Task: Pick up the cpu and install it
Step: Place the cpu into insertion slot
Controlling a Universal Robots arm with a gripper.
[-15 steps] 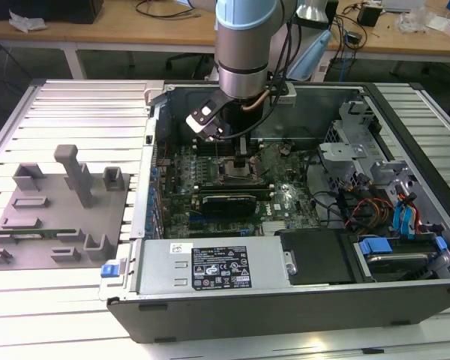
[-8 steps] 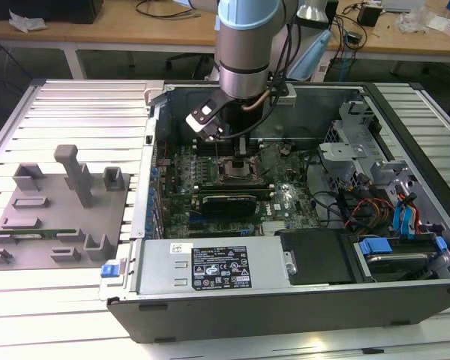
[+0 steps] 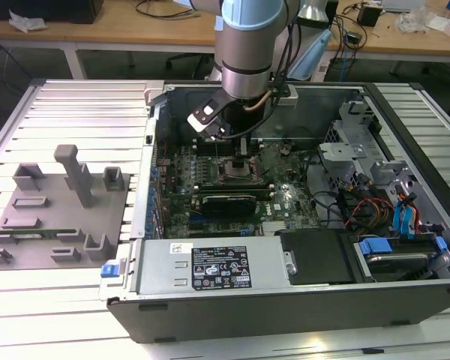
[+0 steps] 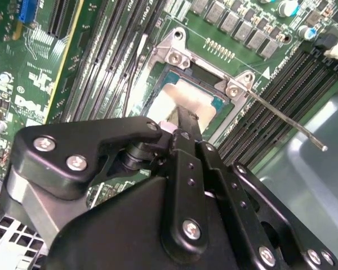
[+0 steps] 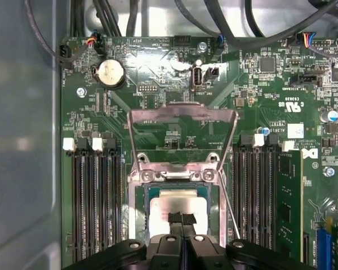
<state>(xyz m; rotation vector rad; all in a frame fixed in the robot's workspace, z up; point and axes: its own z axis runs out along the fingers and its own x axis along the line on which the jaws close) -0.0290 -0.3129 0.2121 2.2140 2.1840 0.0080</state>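
The cpu (image 5: 177, 201), a flat square chip with a pale metal top, is seen lying in the socket (image 5: 139, 209) on the motherboard (image 5: 158, 84), inside the open computer case (image 3: 300, 300). The gripper (image 5: 182, 220) is held directly over the chip's middle, its fingers drawn close together with nothing visibly clamped between them. Whether the tips touch the metal top cannot be told. The chip is judged light, stiff and smooth, with a fragile underside. Its bare edges are the place to be gripped, and it is best kept level. The socket's hinged plate (image 5: 183, 117) is folded back and open. A thin wire lever (image 4: 281, 115) is raised beside the socket and is judged the nearest snag. Memory slots (image 5: 96, 197) flank the socket on both sides, and a green memory stick (image 5: 290, 197) is seated in one. Loose cables (image 3: 360, 210) are bundled well apart, toward the exterior view's right. A grey tray (image 3: 60, 210) is set outside the case.
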